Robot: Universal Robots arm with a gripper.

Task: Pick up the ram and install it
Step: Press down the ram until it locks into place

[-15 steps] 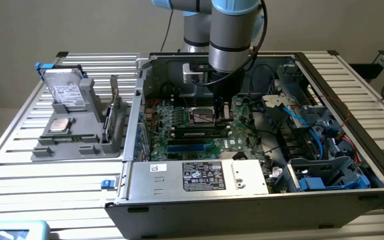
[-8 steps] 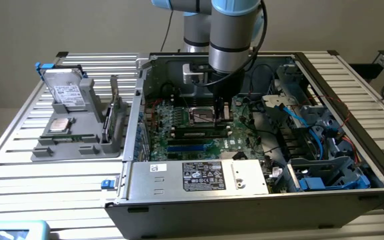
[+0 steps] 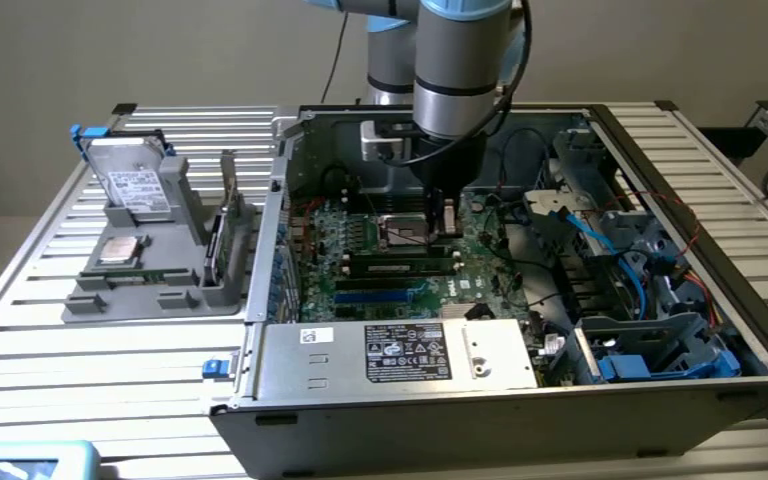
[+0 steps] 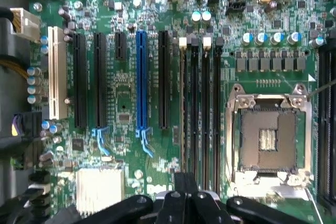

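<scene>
Seemingly found the thin, long green ram stick (image 3: 398,267) with its pale label seated in a black slot of the green motherboard (image 3: 357,240), just beside the square silver processor socket (image 3: 404,228). Noted the black-fingered gripper (image 3: 444,212) low over the board near that socket, jaws pressed together, gripping nothing.

We see a plain beige wall (image 3: 157,50) across the frame's top, and a slatted silver aluminium table (image 3: 91,340) filling the lower left.
</scene>
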